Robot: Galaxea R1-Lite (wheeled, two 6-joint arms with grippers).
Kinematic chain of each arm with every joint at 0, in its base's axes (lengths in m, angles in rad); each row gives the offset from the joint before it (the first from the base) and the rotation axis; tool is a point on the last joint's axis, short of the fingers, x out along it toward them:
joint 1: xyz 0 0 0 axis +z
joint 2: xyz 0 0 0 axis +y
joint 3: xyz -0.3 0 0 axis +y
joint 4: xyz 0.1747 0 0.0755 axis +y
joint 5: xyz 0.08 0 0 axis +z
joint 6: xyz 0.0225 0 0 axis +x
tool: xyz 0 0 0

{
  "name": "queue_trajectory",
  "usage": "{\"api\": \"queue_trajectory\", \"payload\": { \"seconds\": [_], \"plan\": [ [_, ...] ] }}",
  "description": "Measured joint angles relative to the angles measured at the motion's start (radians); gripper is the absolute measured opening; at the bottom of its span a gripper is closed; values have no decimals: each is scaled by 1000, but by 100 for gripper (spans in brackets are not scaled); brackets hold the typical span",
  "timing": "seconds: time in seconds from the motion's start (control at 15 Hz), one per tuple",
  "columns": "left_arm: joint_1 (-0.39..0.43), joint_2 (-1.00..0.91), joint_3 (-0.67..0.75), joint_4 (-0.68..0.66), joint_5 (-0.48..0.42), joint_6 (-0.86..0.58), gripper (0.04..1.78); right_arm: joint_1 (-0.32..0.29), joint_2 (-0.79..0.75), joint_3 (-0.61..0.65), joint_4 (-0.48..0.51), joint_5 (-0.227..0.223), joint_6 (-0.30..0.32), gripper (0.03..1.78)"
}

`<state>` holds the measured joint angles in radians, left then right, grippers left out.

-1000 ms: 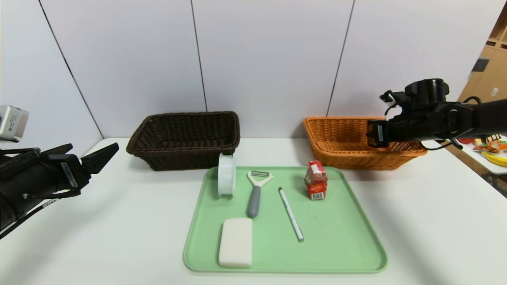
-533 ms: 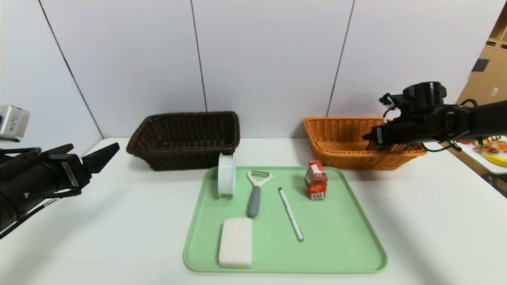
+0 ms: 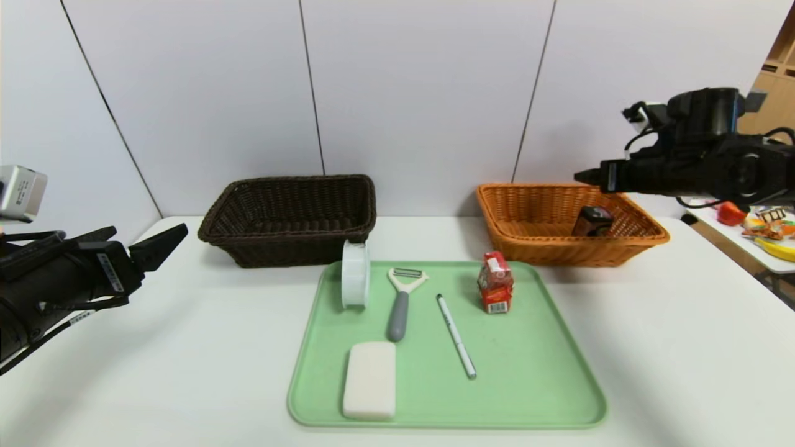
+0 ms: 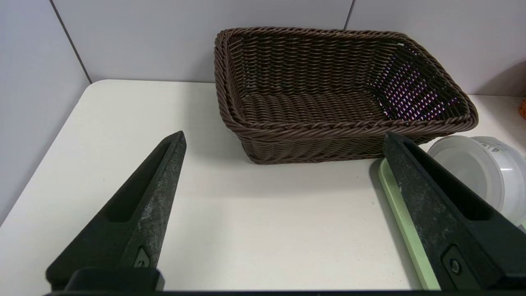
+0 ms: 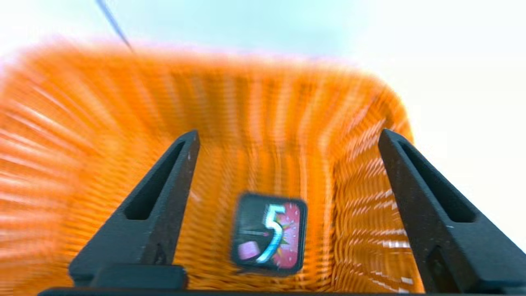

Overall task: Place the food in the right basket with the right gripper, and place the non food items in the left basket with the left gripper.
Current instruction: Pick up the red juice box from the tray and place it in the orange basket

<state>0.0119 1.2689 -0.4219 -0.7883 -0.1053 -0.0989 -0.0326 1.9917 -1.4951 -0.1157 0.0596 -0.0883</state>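
Two baskets stand behind the green tray: the left basket, dark brown, and the right basket. Two cartons: the black carton lies in the right basket, the red carton stands on the tray with the disc case, peeler, pen and white block. The right gripper, lower over the basket a second ago, has risen, fingers spread and empty. The left gripper hangs parked, fingers apart.

A lab-like test room: bare white table, plain grey wall panels, wooden shelving beside.
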Motion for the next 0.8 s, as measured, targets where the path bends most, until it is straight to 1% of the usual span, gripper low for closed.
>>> {"api": "queue_trajectory", "payload": {
  "seconds": [0.13, 0.2, 0.27, 0.33, 0.4, 0.47, 0.53, 0.6, 0.8],
  "plan": [
    [0, 3, -3, 0, 0, 1, 169, 26, -94, 44, -31, 27, 20, 156],
    [0, 4, -4, 0, 0, 1, 169, 53, -148, 77, -37, 45, 34, 158],
    [0, 6, -4, 0, 0, 0, 169, 100, -204, 124, -44, 61, 54, 160],
    [0, 6, -4, 0, 0, 0, 169, 167, -261, 198, -67, 73, 85, 161],
    [0, 6, -4, 0, 0, 1, 169, 227, -306, 284, -108, 80, 115, 162],
    [0, 6, -4, 0, 0, 1, 169, 276, -342, 389, -182, 84, 139, 163],
    [0, 4, -2, 0, 0, 1, 169, 312, -364, 496, -278, 87, 156, 164],
    [-1, 3, 1, -1, 0, 1, 169, 345, -374, 604, -406, 88, 170, 165],
    [0, -3, 10, 0, 0, 1, 169, 426, -333, 940, -910, 91, 205, 167]
  ]
}}
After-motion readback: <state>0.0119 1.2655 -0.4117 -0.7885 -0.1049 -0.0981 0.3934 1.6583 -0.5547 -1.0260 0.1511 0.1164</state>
